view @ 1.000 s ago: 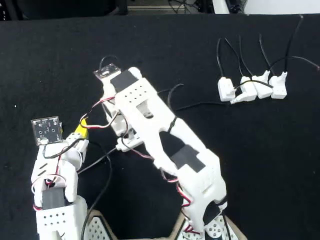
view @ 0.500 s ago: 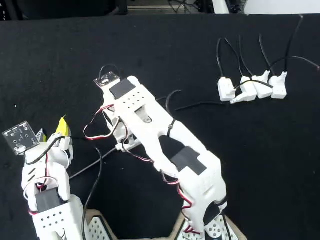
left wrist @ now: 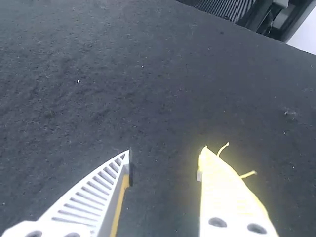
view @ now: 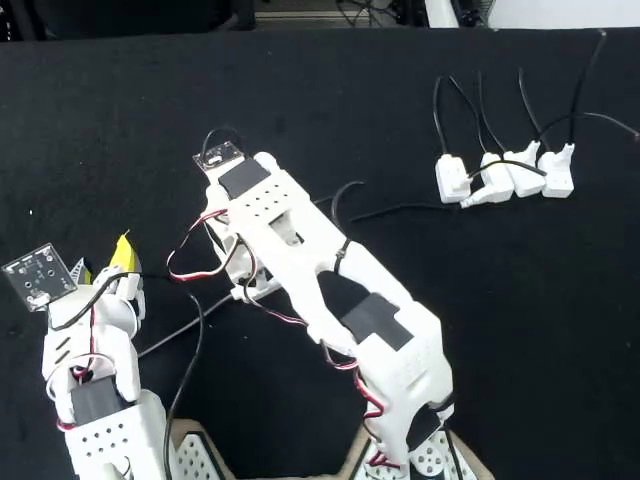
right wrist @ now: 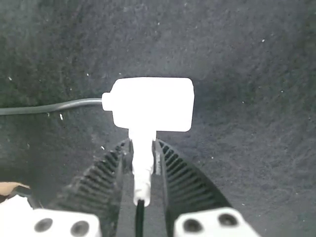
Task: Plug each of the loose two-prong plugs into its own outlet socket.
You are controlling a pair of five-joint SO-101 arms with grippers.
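The white plug (right wrist: 143, 165) sits pinched between the two fingers of my right claw (right wrist: 142, 146), which is closed down tight on its narrow body. The plug's front end is butted against a white socket block (right wrist: 152, 104) lying flat on the black table (right wrist: 247, 59); I cannot see the prongs. A grey cord (right wrist: 49, 105) runs off the block's side. Overhead, my right arm (view: 330, 290) stretches to left of centre, and four more white plug-and-socket pieces (view: 505, 175) lie in a row at the upper right. My left claw (left wrist: 164, 154), at the lower left, is about half open and holds nothing.
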